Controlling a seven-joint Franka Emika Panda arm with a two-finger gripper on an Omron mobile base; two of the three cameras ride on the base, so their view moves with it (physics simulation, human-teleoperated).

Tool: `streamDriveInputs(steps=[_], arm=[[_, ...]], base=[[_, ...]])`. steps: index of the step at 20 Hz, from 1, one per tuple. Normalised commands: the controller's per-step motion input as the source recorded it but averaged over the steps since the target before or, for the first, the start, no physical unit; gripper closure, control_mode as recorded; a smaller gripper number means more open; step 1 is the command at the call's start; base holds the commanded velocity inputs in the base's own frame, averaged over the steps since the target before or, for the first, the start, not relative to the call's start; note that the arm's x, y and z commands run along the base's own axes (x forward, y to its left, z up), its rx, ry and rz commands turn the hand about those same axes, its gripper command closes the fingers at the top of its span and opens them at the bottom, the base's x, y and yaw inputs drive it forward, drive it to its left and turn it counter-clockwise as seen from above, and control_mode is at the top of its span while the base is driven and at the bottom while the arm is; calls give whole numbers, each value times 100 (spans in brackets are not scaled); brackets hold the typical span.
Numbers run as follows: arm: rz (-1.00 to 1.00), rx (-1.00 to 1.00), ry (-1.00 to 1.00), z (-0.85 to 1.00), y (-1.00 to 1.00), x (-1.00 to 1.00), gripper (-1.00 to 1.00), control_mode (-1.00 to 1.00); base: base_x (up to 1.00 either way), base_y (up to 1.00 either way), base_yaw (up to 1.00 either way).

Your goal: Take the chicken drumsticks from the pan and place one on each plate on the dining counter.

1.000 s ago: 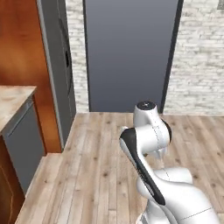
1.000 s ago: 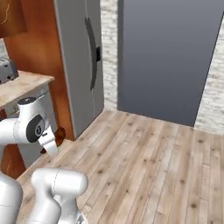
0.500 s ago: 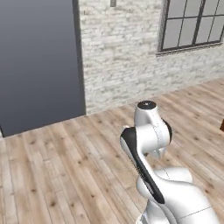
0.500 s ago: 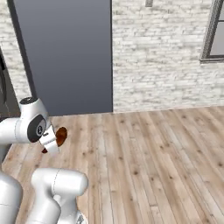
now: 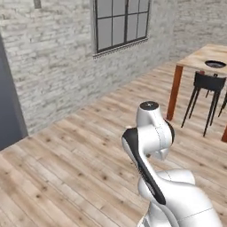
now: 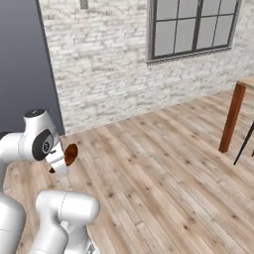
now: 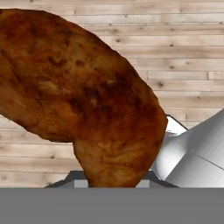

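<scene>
We carry one chicken drumstick (image 7: pixel 83 100) clamped in our gripper (image 6: pixel 60 163), tucked close to the arm and held over the wooden floor (image 6: pixel 163 163). The dining counter (image 5: pixel 208 57) lies well ahead and to our right, beyond a dark stool (image 5: pixel 206 86), with a dark round thing, maybe a plate, on it.

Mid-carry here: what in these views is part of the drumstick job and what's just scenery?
Part of the job:
- chicken drumstick, held in the gripper
- dining counter
- plate on it

Just scenery:
- stool by the counter
- window
- brick wall
- dark door
</scene>
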Motion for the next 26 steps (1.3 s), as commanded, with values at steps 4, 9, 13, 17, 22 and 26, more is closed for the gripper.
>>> streamDriveInputs(steps=[4,9,13,17,22,26], arm=[[0,0,0,0,0,0,100,100],[0,0,0,0,0,0,100,100],[0,0,0,0,0,0,100,100],[0,0,0,0,0,0,100,100],[0,0,0,0,0,0,100,100],[0,0,0,0,0,0,100,100]], base=[[86,-3,-34],[94,-7,-25],[100,-25,-12],[99,-48,-1],[90,-63,0],[89,-65,0]])
